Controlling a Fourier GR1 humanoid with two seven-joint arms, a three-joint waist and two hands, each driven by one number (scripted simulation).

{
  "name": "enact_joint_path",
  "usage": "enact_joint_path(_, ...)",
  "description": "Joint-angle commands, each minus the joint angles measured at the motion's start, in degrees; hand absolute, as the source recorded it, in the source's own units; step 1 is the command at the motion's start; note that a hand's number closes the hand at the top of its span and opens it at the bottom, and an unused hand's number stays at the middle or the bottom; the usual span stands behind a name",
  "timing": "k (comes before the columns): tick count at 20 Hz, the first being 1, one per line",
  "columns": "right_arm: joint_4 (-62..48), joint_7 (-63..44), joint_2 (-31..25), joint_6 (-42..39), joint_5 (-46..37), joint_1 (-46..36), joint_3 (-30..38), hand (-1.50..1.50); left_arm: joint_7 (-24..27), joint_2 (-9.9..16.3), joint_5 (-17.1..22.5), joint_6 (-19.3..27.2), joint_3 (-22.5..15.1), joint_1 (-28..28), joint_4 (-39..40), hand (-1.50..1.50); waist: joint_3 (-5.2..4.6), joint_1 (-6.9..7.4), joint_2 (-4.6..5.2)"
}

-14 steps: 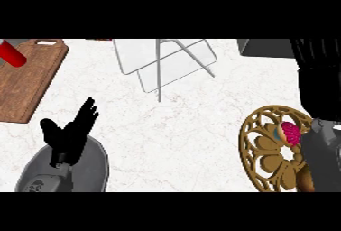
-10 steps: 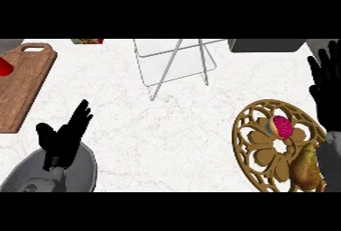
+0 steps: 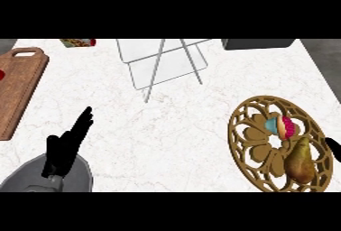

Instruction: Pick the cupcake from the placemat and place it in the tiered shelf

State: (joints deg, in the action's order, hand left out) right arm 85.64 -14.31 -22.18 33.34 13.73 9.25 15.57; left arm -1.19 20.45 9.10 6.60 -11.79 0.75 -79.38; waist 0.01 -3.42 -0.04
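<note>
The cupcake, with a teal wrapper and pink top, lies on its side on the round golden openwork placemat at the right. The wire tiered shelf stands at the back middle with nothing in it. My left hand rests open at the lower left, fingers up, far from the cupcake. Of my right hand only a small black tip shows at the right edge, just right of the placemat and apart from the cupcake.
A brown pear lies on the placemat just in front of the cupcake. A wooden cutting board lies at the left edge. A dark box and a small colourful item sit at the back.
My right hand has drawn away from over the placemat to the right edge, uncovering the cupcake and the pear. The view has shifted a little. The left hand has hardly moved.
</note>
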Motion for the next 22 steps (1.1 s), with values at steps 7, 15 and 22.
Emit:
enact_joint_path(7, 23.41, -14.25, -6.98, -5.64, -0.34, 8.09, -1.79, -1.5, -3.62, -0.57, -2.31, -2.07, -0.88, 1.62, -0.76, 0.0, -0.11, 3.01, -0.12)
enact_joint_path(15, 20.9, -36.84, -27.23, -17.3, -7.18, 6.57, -10.78, -1.5, -1.1, -2.6, -3.82, -2.2, -2.97, 2.03, 0.38, 0.0, -0.47, 5.53, 0.85)
enact_joint_path(22, 18.27, -59.53, -36.43, -22.88, -11.57, -7.08, -19.11, -1.5, -0.85, -3.77, -5.64, -1.93, -3.94, 3.53, 1.9, 0.0, -0.21, 7.21, 0.9)
